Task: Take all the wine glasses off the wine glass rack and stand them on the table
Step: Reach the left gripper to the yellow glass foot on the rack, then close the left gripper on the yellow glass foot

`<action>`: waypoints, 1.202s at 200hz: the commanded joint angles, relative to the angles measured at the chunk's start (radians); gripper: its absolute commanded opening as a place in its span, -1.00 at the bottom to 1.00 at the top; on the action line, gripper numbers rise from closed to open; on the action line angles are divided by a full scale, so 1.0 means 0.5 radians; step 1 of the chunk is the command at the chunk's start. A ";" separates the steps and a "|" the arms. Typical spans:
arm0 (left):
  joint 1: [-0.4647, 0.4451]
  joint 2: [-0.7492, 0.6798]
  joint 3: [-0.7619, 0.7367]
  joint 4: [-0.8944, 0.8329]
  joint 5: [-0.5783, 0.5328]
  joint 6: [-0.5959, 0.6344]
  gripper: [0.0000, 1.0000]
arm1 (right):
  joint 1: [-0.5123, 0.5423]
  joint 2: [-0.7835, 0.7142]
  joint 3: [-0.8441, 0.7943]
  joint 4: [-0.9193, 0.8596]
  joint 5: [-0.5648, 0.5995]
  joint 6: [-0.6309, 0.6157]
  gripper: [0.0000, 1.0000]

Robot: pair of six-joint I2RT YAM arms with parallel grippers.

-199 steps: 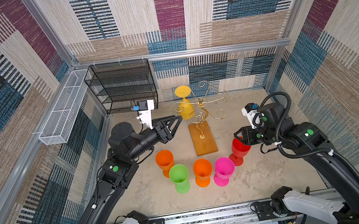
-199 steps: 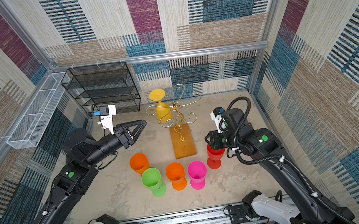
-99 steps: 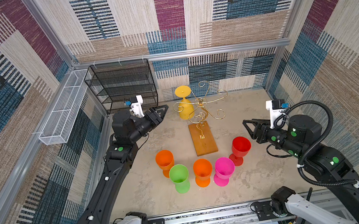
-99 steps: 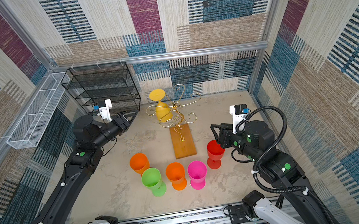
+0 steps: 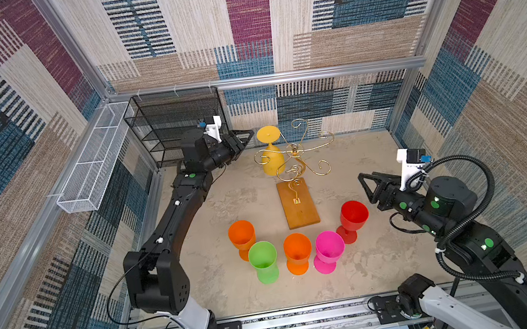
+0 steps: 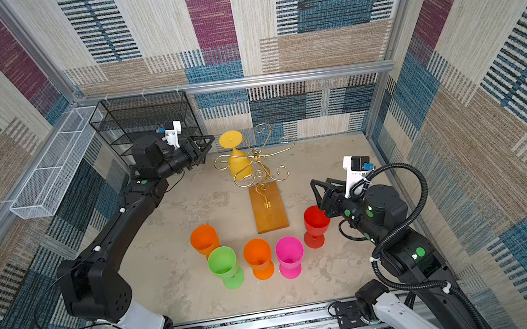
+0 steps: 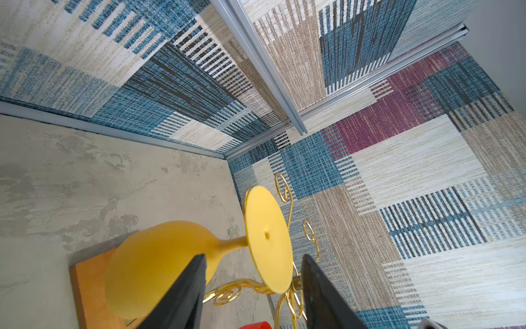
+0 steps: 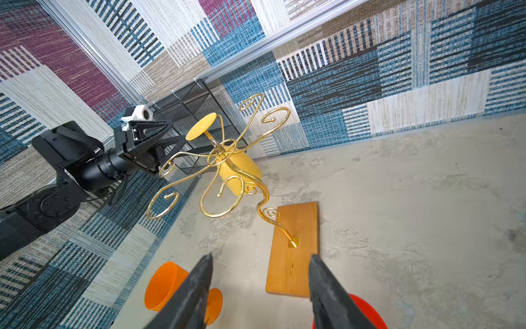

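While the grey table [image 5: 217, 192] carries a row of coloured cups [image 5: 262, 257] at the front, the gold wire rack [image 5: 299, 209] stands behind them on its wooden base. A yellow wine glass [image 5: 272, 166] hangs upside down from a curl on its back left, foot uppermost. The left gripper [image 5: 245, 139] sits just beside that foot, jaws spread, empty. The right gripper [image 5: 365, 183], jaws spread too, holds nothing near the red cup [image 5: 354, 217].

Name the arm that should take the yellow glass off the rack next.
Left. The open left end effector is right at the yellow wine glass hanging on the wine glass rack; the right end effector sits apart, by the red glass.
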 commanded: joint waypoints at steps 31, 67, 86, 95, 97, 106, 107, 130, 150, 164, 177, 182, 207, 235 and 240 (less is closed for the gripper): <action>0.003 0.153 0.089 0.222 0.161 -0.127 0.13 | 0.003 -0.022 -0.031 0.086 0.049 0.011 0.14; -0.006 0.178 0.092 0.325 0.218 -0.208 0.11 | 0.003 -0.018 -0.050 0.099 0.047 0.009 0.15; -0.018 0.175 0.094 0.324 0.236 -0.210 0.06 | 0.005 -0.009 -0.057 0.106 0.040 0.010 0.15; -0.021 0.175 0.092 0.325 0.247 -0.213 0.03 | 0.003 -0.006 -0.060 0.105 0.035 0.013 0.16; -0.023 0.176 0.091 0.325 0.248 -0.215 0.02 | 0.003 -0.006 -0.059 0.105 0.034 0.013 0.16; -0.027 0.173 0.083 0.325 0.249 -0.213 0.00 | 0.003 -0.003 -0.063 0.105 0.031 0.011 0.16; -0.027 0.174 0.083 0.325 0.250 -0.213 0.00 | 0.003 -0.001 -0.063 0.106 0.031 0.013 0.16; -0.035 0.176 0.067 0.322 0.265 -0.216 -0.07 | 0.004 0.003 -0.064 0.097 0.024 0.014 0.16; -0.036 0.172 0.060 0.323 0.270 -0.217 -0.15 | 0.003 0.004 -0.064 0.095 0.025 0.014 0.16; -0.039 0.174 0.060 0.319 0.275 -0.219 -0.22 | 0.003 0.006 -0.063 0.087 0.026 0.014 0.16; -0.039 0.175 0.069 0.299 0.279 -0.213 -0.27 | 0.003 0.006 -0.066 0.085 0.026 0.014 0.16; -0.039 0.175 0.072 0.289 0.279 -0.207 -0.30 | 0.004 0.009 -0.066 0.084 0.027 0.013 0.17; -0.039 0.175 0.085 0.256 0.276 -0.198 -0.45 | 0.003 0.006 -0.077 0.081 0.032 0.015 0.16; -0.039 0.187 0.102 0.248 0.285 -0.201 -0.55 | 0.003 0.006 -0.085 0.079 0.032 0.014 0.17; -0.039 0.189 0.104 0.245 0.287 -0.204 -0.57 | 0.004 0.006 -0.087 0.079 0.032 0.014 0.17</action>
